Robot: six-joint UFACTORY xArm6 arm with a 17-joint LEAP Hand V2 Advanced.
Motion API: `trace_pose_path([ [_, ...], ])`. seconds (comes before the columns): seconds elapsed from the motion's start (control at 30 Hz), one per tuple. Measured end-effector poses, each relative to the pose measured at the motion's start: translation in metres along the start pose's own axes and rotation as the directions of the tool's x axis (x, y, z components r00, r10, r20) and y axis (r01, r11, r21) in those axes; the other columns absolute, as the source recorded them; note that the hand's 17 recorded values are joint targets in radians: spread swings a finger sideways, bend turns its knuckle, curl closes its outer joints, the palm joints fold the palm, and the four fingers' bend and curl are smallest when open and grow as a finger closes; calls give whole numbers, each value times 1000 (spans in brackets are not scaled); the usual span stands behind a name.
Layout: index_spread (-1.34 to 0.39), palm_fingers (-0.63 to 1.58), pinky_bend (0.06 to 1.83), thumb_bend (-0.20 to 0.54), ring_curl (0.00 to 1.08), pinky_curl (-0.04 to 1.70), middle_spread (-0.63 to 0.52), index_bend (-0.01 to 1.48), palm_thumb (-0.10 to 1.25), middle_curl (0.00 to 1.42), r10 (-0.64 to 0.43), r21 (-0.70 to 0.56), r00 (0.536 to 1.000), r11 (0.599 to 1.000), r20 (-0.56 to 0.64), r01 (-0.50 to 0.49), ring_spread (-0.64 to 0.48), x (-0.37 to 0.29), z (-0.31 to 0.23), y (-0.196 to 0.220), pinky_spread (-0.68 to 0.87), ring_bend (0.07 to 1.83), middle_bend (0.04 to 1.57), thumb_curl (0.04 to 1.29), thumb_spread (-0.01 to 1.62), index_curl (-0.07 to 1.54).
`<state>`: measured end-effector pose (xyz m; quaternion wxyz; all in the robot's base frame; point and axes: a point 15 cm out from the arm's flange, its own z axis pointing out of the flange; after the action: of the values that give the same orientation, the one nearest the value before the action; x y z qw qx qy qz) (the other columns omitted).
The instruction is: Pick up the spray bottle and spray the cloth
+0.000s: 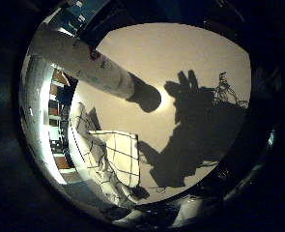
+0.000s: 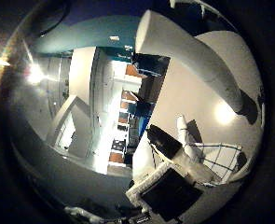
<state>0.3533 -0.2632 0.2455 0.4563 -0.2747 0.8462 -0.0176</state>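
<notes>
Robot hand (image 2: pixel 172 191) up above a pale counter (image 1: pixel 180 53), seen only as white and black parts at the edge of the thumb-side view; open or closed, impossible to tell from these views. Close to the palm, a white spray bottle (image 1: pixel 91 65): long, round body reaching from the view's rim out toward the counter and filling much of the thumb-side view, with a small red mark on its side. Far end of the bottle right next to its own dark rounded shadow (image 1: pixel 149 96) on the counter; standing there or held just above it, not clear. Any grip on the bottle hidden. Near the bottle but apart from it, a white cloth (image 1: pixel 115 157) with thin dark check lines, lying crumpled and folded over itself on the counter, one flatter panel uppermost and rumpled folds beside it. Beyond the cloth, across bare counter, a large dark shadow of hand and arm (image 1: pixel 195 130). Bright patch of reflected light (image 2: pixel 223 112) on the counter surface beside the bottle's end. Past the counter's edge, a lit room with shelves (image 2: pixel 127 100) and pale walls.
</notes>
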Motion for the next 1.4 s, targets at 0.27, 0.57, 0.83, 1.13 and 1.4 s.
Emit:
trace_pose_path([
  [0.27,-85,206,449,-26,301,294,152,147,627,389,-22,8,1000,1000,-12,22,182,-7,23,-29,378,527,297,347,1052,269],
  [0.57,-180,659,553,-3,413,293,-98,189,788,498,24,36,999,999,26,-25,-128,-21,67,-59,83,887,526,362,1022,291],
  [0.83,-372,1224,893,-14,493,401,-244,434,994,633,58,54,998,997,25,-59,-235,-10,92,-68,-336,1029,745,384,1008,484],
  [1.13,-248,1336,1116,-8,541,539,-117,924,1048,676,19,59,999,998,31,-21,-167,-9,90,-72,-297,1248,1072,434,1019,687],
  [1.4,-190,1248,1232,-10,578,666,-78,1092,1098,673,-110,4,982,994,150,111,-154,-63,68,-59,-216,1397,1244,541,992,702],
])
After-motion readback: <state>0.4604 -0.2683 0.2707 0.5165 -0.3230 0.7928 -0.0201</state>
